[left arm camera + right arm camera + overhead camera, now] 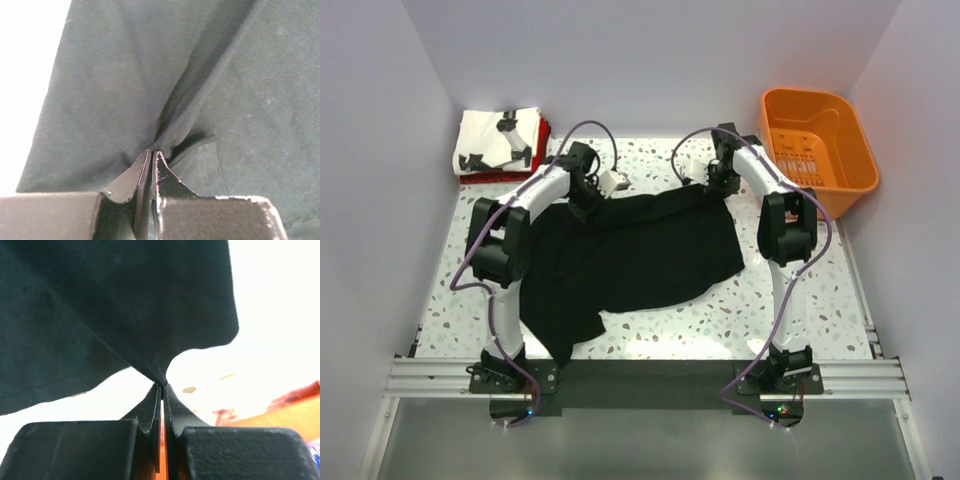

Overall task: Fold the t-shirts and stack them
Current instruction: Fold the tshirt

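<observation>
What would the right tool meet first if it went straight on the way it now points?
The black t-shirt: the right tool is shut on its edge, so cloth lies directly ahead, table probably behind.

Top view: even, bright light from above; I note only soft shadows on the table (720, 310), which glares near-white along its near edge. Both wrist views: tabletop blown out to white, almost no texture. Left wrist: black t-shirt (125, 90) reads grey-green and grainy, folds soft. Right wrist: orange basket (285, 417) out of focus, cloth nearly featureless black
</observation>
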Controlling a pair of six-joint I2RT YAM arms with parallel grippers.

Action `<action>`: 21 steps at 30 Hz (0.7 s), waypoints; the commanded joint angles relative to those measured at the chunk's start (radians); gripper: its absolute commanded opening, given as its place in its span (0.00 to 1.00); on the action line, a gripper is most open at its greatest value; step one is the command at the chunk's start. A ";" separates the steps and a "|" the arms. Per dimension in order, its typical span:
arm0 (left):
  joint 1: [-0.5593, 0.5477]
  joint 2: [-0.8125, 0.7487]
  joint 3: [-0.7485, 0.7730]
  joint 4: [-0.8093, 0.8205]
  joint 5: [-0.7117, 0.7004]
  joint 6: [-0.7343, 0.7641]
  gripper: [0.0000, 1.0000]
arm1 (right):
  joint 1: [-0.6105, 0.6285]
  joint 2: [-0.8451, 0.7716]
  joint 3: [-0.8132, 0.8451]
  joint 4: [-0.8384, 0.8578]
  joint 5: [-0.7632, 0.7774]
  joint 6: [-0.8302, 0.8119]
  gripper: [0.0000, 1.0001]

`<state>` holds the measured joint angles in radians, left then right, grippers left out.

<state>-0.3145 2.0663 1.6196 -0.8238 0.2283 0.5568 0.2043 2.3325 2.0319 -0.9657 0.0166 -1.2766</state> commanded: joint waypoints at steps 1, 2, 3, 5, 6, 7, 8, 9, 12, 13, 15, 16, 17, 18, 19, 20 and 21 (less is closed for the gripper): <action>0.031 -0.035 0.045 0.029 0.020 -0.028 0.00 | -0.009 -0.105 0.059 -0.034 -0.014 -0.010 0.00; 0.035 -0.043 0.045 0.032 0.023 -0.029 0.00 | -0.009 -0.114 0.059 -0.041 -0.015 -0.009 0.00; 0.043 -0.046 0.045 0.035 0.023 -0.032 0.00 | -0.009 -0.119 0.054 -0.041 -0.012 -0.004 0.00; 0.051 -0.054 0.045 0.048 0.025 -0.035 0.00 | -0.009 -0.134 0.042 -0.047 -0.006 0.000 0.00; 0.060 -0.055 0.046 0.048 0.025 -0.037 0.00 | -0.009 -0.139 0.040 -0.050 -0.007 0.005 0.00; 0.061 -0.057 0.048 0.051 0.026 -0.043 0.00 | -0.009 -0.142 0.042 -0.057 -0.007 0.006 0.00; 0.067 -0.060 0.049 0.051 0.035 -0.043 0.00 | -0.009 -0.151 0.047 -0.068 -0.007 0.016 0.00; 0.075 -0.060 0.054 0.049 0.036 -0.046 0.00 | -0.008 -0.157 0.050 -0.074 -0.010 0.022 0.00; 0.084 -0.072 0.051 0.049 0.042 -0.046 0.00 | -0.009 -0.179 0.067 -0.099 -0.015 0.039 0.00; 0.086 -0.075 0.048 0.054 0.043 -0.046 0.00 | -0.009 -0.185 0.068 -0.106 -0.014 0.042 0.00; 0.089 -0.086 0.042 0.055 0.046 -0.043 0.00 | -0.008 -0.197 0.065 -0.111 -0.015 0.045 0.00; 0.089 -0.090 0.037 0.061 0.045 -0.040 0.00 | -0.006 -0.200 0.062 -0.113 -0.015 0.051 0.00; 0.094 -0.098 0.034 0.063 0.048 -0.041 0.00 | -0.006 -0.203 0.060 -0.122 -0.015 0.054 0.00; 0.095 -0.103 0.031 0.067 0.049 -0.038 0.00 | -0.006 -0.206 0.059 -0.126 -0.015 0.056 0.00; 0.095 -0.106 0.026 0.063 0.049 -0.032 0.00 | -0.006 -0.214 0.050 -0.134 -0.015 0.059 0.00; 0.095 -0.112 0.022 0.063 0.049 -0.028 0.00 | -0.006 -0.219 0.044 -0.154 -0.015 0.059 0.00; 0.095 -0.117 0.017 0.061 0.051 -0.025 0.00 | -0.005 -0.226 0.034 -0.165 -0.014 0.059 0.00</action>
<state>-0.2375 2.0224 1.6344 -0.7914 0.2703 0.5320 0.2020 2.1891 2.0552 -1.0718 0.0040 -1.2335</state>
